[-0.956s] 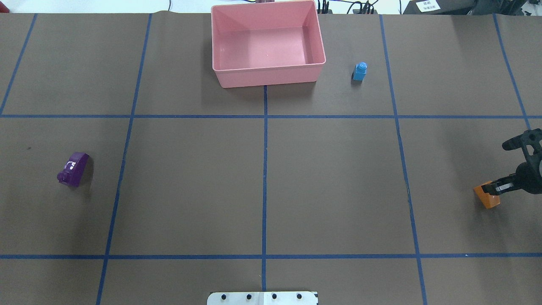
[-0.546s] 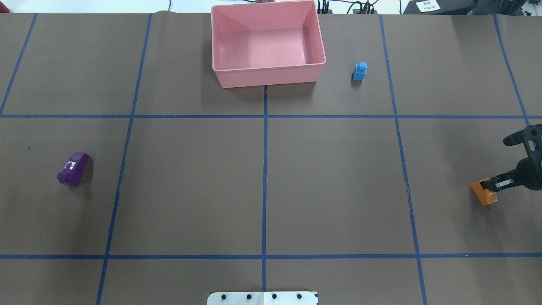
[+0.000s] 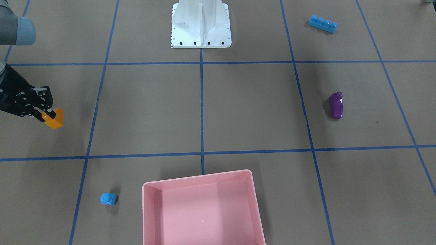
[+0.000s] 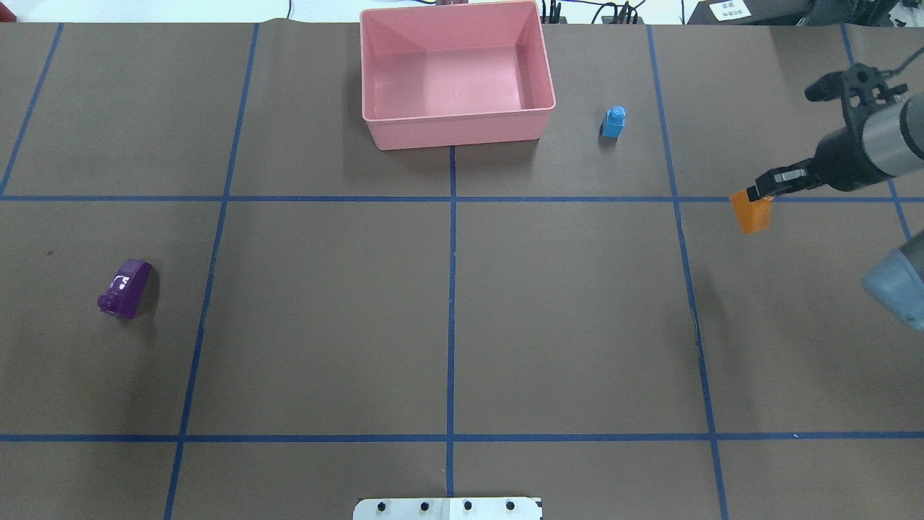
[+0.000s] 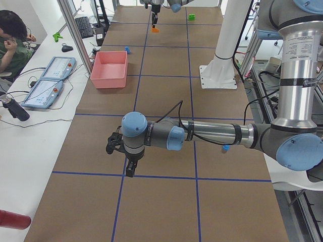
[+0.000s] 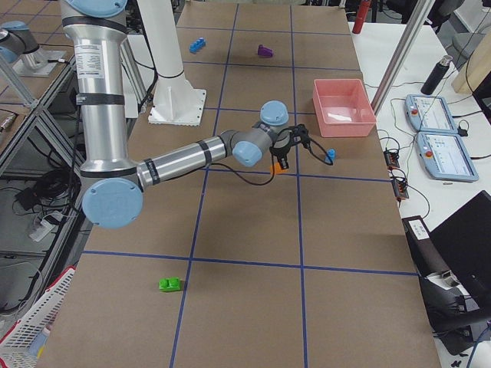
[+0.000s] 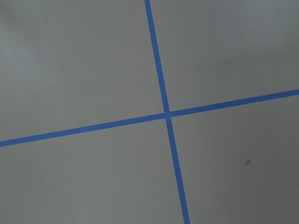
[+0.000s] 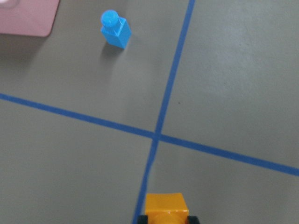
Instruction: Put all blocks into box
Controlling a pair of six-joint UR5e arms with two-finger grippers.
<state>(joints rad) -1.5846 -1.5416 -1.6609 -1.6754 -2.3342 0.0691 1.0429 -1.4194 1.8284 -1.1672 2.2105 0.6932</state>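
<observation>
Brown paper covers the desk (image 4: 577, 325), and blue tape lines (image 4: 451, 289) cross it into a grid. Alongside runs a white side table (image 5: 25, 166) carrying two control tablets (image 5: 58, 67) and a keyboard (image 5: 83, 27), where a person (image 5: 12, 45) sits.

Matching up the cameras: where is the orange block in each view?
Front-facing: orange block at left edge, in the right gripper.
Overhead: orange block at right, upper half.
Exterior left: orange block far, top centre.
Exterior right: orange block centre, under the right gripper.
Left wrist: not in it.
Right wrist: orange block at bottom edge.
Shared landmark: pink box, missing only from left wrist.
</observation>
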